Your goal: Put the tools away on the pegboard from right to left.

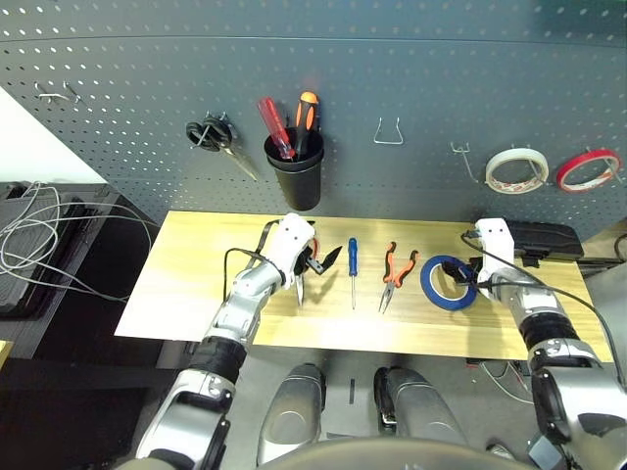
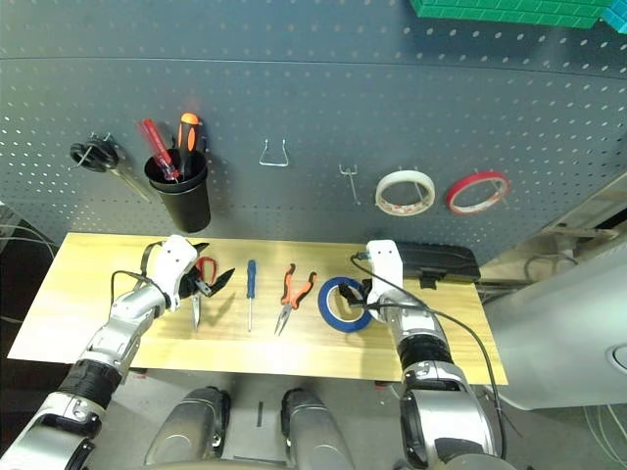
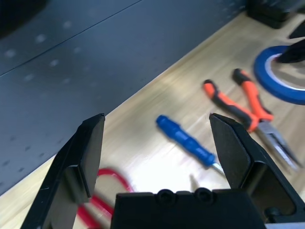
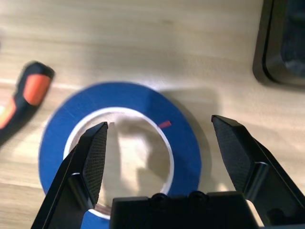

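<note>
Our left gripper [image 1: 312, 266] was wide open over the red scissors [image 2: 201, 279]. At three o'clock from the pliers [image 1: 395, 271], the blue tape ring [image 1: 449, 283] lay flat on the table [image 1: 196, 274]. Our right gripper [image 4: 162, 157] hung open above it. The ring looked light and stiff; we should pinch its rim.

right gripper [image 4: 159, 138] hangs with fingers spread wide above the blue tape ring [image 4: 186, 138] flat on the table [image 4: 119, 43]; an orange-and-black pliers handle [image 4: 26, 98] lies beside it.
</note>
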Action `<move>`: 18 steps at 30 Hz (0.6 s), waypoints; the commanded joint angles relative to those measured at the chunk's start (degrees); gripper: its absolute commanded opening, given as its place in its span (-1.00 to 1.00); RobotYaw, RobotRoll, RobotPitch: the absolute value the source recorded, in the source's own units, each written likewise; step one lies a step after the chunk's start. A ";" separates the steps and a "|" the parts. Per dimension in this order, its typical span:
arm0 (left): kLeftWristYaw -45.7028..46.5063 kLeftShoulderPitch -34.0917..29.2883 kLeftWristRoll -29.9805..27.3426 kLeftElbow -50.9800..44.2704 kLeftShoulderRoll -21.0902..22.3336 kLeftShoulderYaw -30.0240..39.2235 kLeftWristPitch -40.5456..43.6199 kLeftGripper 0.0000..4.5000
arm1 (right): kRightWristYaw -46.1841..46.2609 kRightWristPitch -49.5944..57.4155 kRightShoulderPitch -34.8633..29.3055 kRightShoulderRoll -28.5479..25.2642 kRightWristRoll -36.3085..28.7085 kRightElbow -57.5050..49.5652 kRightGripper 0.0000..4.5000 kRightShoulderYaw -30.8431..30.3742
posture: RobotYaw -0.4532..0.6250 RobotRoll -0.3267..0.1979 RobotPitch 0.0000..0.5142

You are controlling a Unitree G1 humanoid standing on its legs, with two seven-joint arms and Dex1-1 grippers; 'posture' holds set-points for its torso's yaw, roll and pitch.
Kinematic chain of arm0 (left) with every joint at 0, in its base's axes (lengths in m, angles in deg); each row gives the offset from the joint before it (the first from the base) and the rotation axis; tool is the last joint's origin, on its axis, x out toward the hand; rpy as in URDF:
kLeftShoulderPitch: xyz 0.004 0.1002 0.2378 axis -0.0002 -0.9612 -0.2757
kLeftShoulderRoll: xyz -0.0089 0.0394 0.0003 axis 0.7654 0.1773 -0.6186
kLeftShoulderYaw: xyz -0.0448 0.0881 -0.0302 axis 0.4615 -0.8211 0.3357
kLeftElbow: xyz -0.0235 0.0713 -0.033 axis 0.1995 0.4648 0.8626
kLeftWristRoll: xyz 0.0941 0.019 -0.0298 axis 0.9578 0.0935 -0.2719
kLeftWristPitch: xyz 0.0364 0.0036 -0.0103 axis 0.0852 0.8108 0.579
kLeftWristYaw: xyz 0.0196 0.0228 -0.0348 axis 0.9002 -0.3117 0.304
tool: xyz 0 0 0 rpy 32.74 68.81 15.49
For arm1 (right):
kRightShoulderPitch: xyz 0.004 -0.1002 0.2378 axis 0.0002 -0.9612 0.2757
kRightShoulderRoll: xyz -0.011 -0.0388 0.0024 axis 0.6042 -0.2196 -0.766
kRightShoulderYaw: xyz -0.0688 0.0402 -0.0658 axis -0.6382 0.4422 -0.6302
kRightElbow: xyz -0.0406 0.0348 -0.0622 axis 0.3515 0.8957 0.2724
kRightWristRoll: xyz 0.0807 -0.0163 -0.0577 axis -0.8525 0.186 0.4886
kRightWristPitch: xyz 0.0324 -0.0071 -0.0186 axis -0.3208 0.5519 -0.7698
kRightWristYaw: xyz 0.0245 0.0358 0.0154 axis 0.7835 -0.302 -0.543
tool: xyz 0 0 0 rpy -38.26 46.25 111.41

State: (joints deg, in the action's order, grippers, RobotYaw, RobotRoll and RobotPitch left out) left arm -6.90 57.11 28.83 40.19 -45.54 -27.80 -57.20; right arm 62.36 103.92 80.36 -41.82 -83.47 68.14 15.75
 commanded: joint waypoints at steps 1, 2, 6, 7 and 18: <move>-3.89 -1.92 0.51 -2.26 -0.01 -3.55 -2.76 0.99 | 0.77 2.41 -1.28 -0.05 0.33 1.18 1.00 0.03 | 0.01 0.25 -0.33; -4.63 -2.14 0.91 -2.45 0.14 -4.48 -3.30 0.99 | 0.94 2.68 -1.28 -0.02 0.32 1.52 1.00 0.09 | 0.01 0.25 -0.33; -4.96 -2.26 1.63 -2.36 0.19 -5.92 -3.94 0.99 | 1.89 3.93 -1.30 0.18 0.29 2.16 1.00 0.20 | 0.01 0.25 -0.33; -4.84 -2.19 1.58 -2.34 0.11 -5.95 -3.85 0.99 | 2.09 3.98 -1.29 0.21 0.29 2.30 1.00 0.22 | 0.01 0.25 -0.33; -4.27 -1.93 1.56 -2.05 0.46 -5.64 -3.14 1.00 | 4.74 6.35 -0.46 0.64 -0.20 2.58 0.46 1.04 | 0.03 0.25 -0.34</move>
State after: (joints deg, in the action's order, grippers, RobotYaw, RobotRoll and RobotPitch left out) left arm -11.19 55.78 29.67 38.08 -45.34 -33.24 -60.46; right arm 66.93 108.85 80.71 -41.76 -83.59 69.04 16.64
